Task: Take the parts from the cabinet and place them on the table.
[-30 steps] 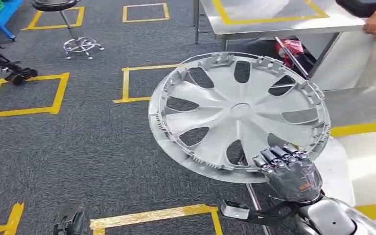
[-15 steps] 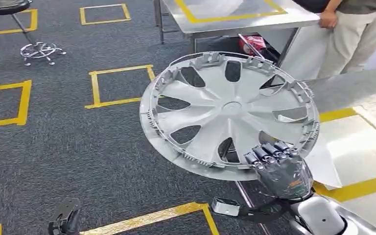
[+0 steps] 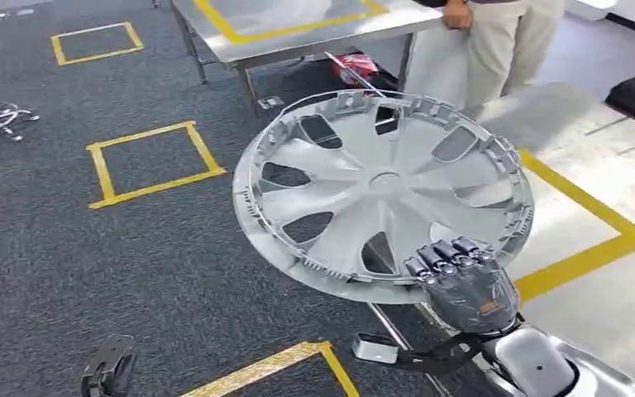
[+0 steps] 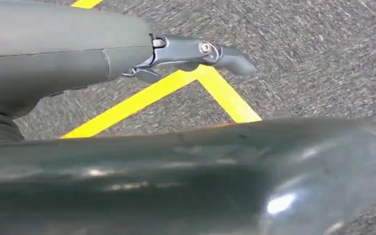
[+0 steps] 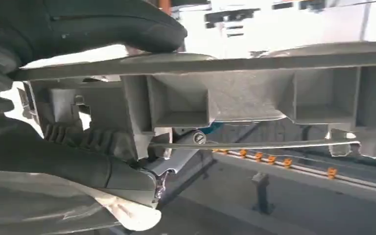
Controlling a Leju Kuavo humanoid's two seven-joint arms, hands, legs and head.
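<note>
Risk is leverage: our right hand (image 3: 463, 285) fingers (image 3: 444, 258) grip only the near rim of the hubcap (image 3: 383, 192), which may tip or slip short of the desk (image 3: 240, 41); left hand is empty.

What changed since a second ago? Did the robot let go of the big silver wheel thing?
No. The whole view swung, so the robot turned: the steel table, floor tape squares and person slid left across the head view. The right hand still grips the hubcap at its near rim, held the same way. The left hand still hangs over the carpet.
</note>
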